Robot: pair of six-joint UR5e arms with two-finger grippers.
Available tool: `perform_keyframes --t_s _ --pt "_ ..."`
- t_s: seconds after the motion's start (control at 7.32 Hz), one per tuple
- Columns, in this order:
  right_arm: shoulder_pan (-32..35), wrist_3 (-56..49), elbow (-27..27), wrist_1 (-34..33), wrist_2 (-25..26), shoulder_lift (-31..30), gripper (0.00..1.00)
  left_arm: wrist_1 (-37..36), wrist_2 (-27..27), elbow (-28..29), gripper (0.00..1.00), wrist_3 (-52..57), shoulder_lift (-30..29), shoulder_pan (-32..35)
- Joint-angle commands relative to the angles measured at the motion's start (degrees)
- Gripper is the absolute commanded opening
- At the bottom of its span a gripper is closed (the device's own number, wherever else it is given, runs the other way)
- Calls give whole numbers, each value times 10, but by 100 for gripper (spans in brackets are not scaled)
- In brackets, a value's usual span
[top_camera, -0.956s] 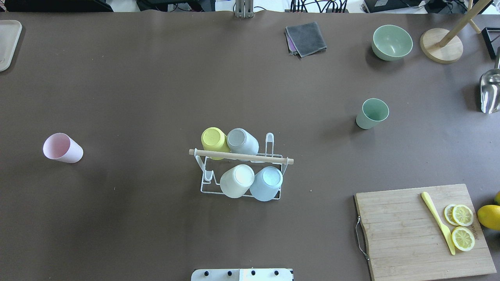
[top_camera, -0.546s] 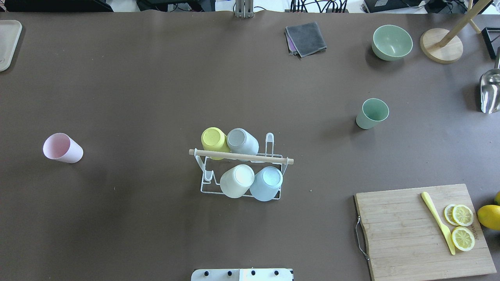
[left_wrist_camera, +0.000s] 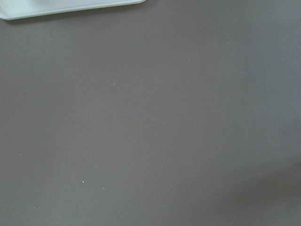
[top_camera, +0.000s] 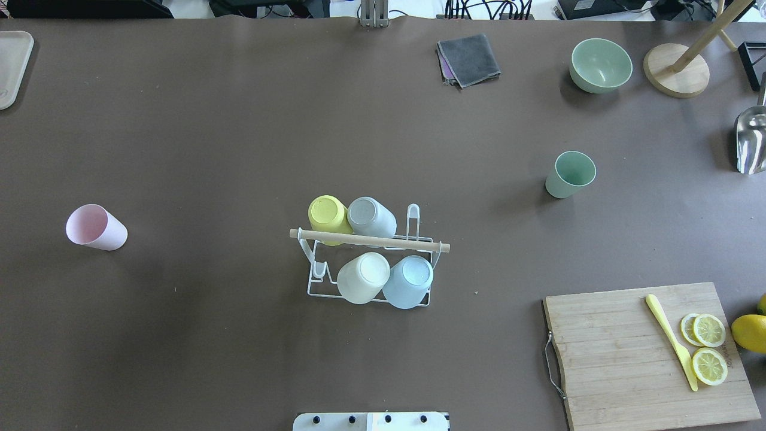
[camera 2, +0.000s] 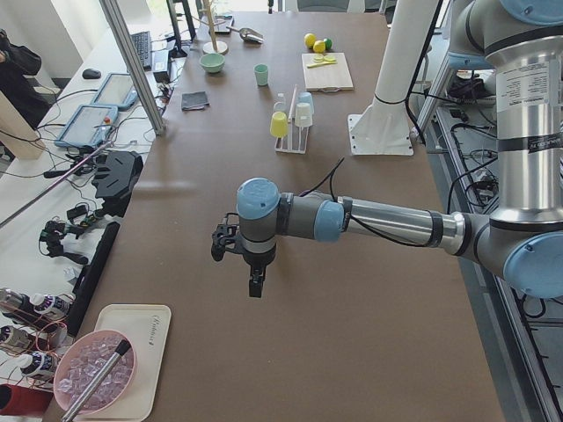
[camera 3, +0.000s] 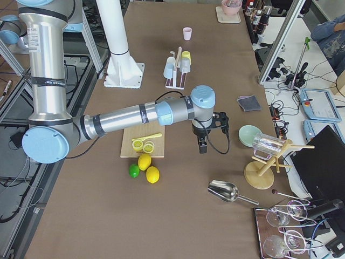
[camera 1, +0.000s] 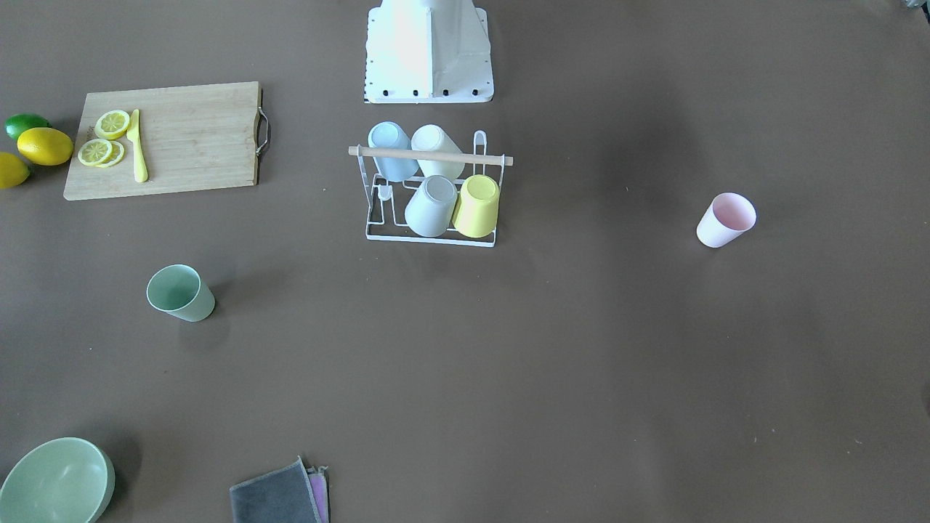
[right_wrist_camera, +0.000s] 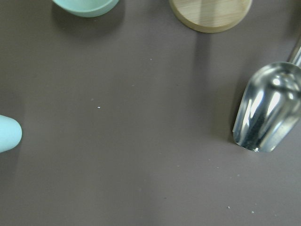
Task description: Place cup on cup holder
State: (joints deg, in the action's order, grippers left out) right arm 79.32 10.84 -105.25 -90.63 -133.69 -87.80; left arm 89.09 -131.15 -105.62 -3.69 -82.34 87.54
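Observation:
The white wire cup holder [top_camera: 419, 243] with a wooden rod stands mid-table and also shows in the front view [camera 1: 436, 155]. It carries yellow, grey, cream and light blue cups upside down. Two prongs are bare. A pink cup [top_camera: 96, 227] stands upright far to its left, and a green cup [top_camera: 570, 174] stands upright to its right. My left gripper [camera 2: 254, 288] hangs over bare table near the left end, seen only in the left side view. My right gripper [camera 3: 202, 148] hangs near the right end, seen only in the right side view. I cannot tell whether either is open.
A cutting board [top_camera: 652, 353] with lemon slices and a yellow knife lies front right. A green bowl [top_camera: 600, 64], a wooden stand base [top_camera: 676, 72], a metal scoop [top_camera: 751, 140] and a grey cloth [top_camera: 468, 58] sit at the back right. A tray [top_camera: 12, 66] is back left.

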Motion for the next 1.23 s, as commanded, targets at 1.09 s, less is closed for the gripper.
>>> perform_keyframes --t_s 1.09 --pt "-205 -123 273 -212 101 396 100 -1 -2 -1 98 0 1 0"
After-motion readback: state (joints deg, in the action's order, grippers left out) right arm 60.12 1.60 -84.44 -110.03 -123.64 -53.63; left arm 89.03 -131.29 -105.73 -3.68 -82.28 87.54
